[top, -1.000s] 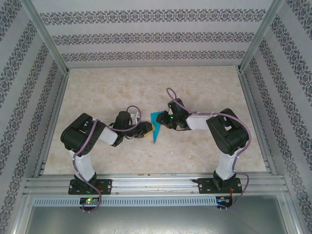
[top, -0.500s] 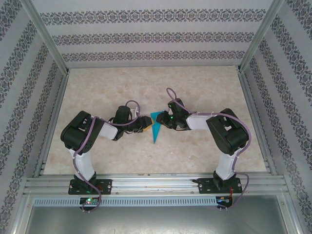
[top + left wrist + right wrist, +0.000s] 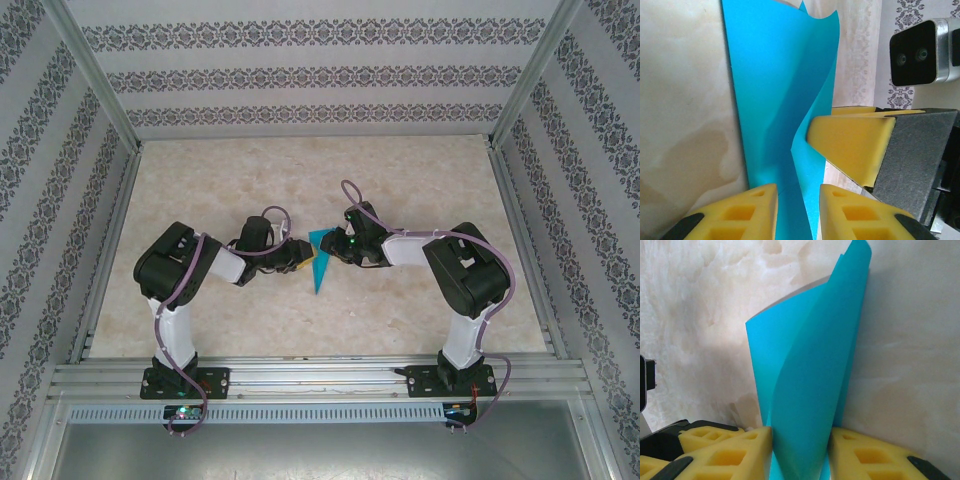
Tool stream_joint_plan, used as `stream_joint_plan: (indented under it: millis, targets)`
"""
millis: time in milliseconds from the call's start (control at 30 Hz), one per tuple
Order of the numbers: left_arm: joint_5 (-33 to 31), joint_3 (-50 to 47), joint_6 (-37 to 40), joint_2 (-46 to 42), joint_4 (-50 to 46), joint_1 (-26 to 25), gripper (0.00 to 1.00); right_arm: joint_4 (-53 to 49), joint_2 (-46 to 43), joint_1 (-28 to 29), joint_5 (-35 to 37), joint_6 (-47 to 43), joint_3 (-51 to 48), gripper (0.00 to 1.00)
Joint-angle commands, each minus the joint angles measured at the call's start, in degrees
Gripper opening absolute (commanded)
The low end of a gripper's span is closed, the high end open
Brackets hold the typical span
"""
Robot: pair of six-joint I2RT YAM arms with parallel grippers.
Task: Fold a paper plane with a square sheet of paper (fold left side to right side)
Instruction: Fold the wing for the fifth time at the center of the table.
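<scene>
Near mid-table I watched the thin teal-blue sheet of paper (image 3: 320, 264), folded with its layers curling above the pale marbled tabletop (image 3: 420, 180), between the yellow foam fingers of my right gripper (image 3: 800, 432). My left gripper (image 3: 797, 192) straddled it from the opposite side, jaws slightly apart.

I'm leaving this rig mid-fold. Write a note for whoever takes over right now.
Left gripper: jaws on either side of the paper; I cannot tell whether they pinch it.
Right gripper: part open around the paper's other end.
Paper: mid-table between the arms, curled rather than flat.
Done: one side is bent loosely over the other, with no pressed crease visible.
Left: probably flatten it and press that fold, then make the remaining plane folds.
</scene>
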Motion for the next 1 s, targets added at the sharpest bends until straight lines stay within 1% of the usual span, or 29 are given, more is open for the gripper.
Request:
stream_joint_plan:
  millis: [0, 300, 500, 667, 967]
  targets:
    - [0.67, 1.30, -0.63, 2.40, 0.87, -1.25, 0.27, -0.90, 3.40, 0.94, 1.07, -0.68, 0.50, 0.35]
    - [0.44, 2.12, -0.29, 2.95, 0.11, -1.80, 0.23, -0.90, 3.53, 0.94, 1.06, -0.77, 0.48, 0.35]
    - [-0.89, 1.58, -0.16, 2.65, 0.25, -1.84, 0.13, -1.08, 3.50, 0.90, 1.15, -0.83, 0.42, 0.35]
    - [-2.93, 1.05, 1.62, 0.60, -1.96, -1.74, 0.06, -1.17, 3.42, 0.94, 1.24, -0.97, 0.35, 0.35]
    - [-5.42, -0.65, 3.63, -2.72, -4.32, -0.71, 0.03, -1.60, 3.53, 0.94, 1.54, -1.19, 0.26, 0.35]
